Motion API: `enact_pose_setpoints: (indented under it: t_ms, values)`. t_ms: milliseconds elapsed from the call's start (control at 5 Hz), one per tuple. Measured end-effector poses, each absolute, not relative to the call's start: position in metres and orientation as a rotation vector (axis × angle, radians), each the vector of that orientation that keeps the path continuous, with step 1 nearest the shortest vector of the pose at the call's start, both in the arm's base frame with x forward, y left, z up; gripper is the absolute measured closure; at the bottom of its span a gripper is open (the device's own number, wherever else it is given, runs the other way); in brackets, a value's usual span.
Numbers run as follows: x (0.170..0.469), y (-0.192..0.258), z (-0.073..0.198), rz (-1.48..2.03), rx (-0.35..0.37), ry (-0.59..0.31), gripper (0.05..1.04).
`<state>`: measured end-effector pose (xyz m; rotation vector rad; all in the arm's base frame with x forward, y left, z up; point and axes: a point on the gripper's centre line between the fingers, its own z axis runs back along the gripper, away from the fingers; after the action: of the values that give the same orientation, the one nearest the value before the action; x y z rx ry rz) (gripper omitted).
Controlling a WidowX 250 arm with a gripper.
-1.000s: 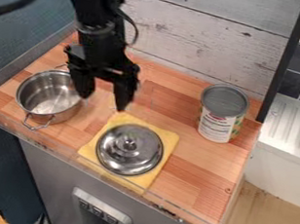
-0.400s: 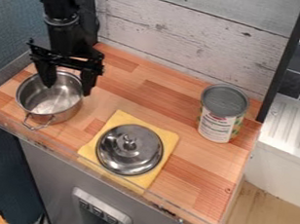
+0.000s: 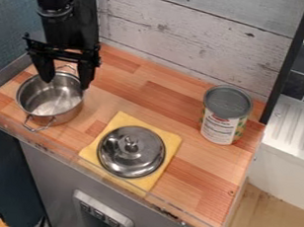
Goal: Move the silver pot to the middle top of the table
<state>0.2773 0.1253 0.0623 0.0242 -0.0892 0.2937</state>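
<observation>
At the frame's left, the black two-finger gripper (image 3: 66, 83) hangs wide open over the upper rim of the round silver metal pot (image 3: 60, 114), presumably to pinch its wall.

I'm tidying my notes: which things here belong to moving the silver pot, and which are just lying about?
Job:
- round silver metal pot
- black two-finger gripper
- brown wooden tabletop

Lying about:
- round silver metal lid
- flat yellow cloth
- cylindrical grey-topped can
</observation>
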Motion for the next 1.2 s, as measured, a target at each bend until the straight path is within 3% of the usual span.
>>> enact_pose_setpoints:
  t_ms: [200, 600, 800, 1200]
  values:
    - [0.281, 0.123, 0.048, 0.254, -0.012, -0.067, 0.083]
    - [0.284, 0.117, 0.022, 0.242, -0.017, 0.01, 0.083]
    - [0.283, 0.115, 0.016, 0.247, -0.025, 0.028, 0.14]
    - [0.283, 0.106, 0.011, 0.226, -0.006, 0.055, 0.741]
